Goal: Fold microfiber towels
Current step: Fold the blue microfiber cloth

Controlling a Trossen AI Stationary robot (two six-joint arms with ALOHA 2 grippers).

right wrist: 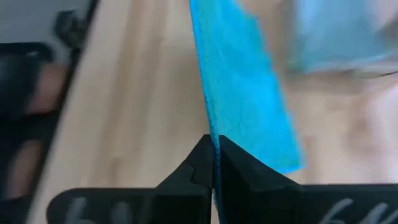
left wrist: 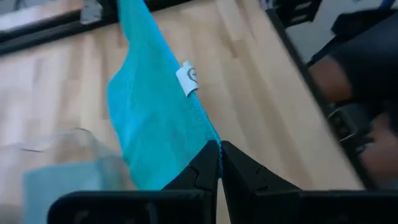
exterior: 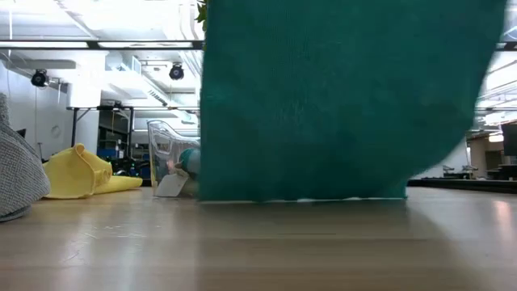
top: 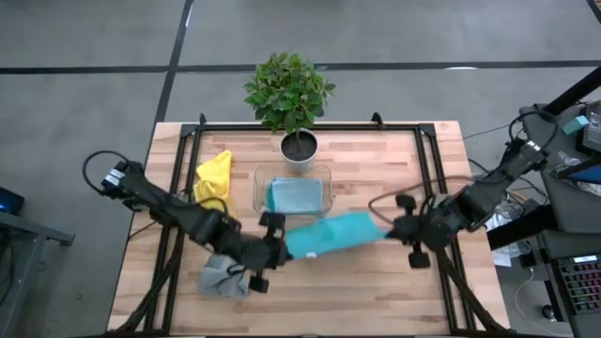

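Teal towel (top: 331, 235) hangs stretched between the two arms over the front middle of the table (top: 394, 291), seen from above: the left pincer (top: 279, 250) is clenched on one end and the right pincer (top: 392, 231) on the other. This looks like the spread-out step before a fold; the next move would call for lowering the cloth flat onto the wood with both corners kept level. Also from above, a yellow towel (top: 214, 176) lies crumpled at the left rear, a grey towel (top: 222, 275) sits bunched under the left arm, and a light blue towel (top: 297, 195) rests inside the clear tray (top: 260, 176) in front of a potted plant (top: 289, 99).

From table height, the teal towel (exterior: 339, 97) fills most of the picture as a curtain, its lower edge right at the tabletop, a closeness the overhead picture cannot give.

At the left wrist, the fingers (left wrist: 239, 171) pinch the cloth's edge, and a small white label (left wrist: 186, 79) shows on it.

At the right wrist, the fingers (right wrist: 193, 168) meet on the towel's thin edge.
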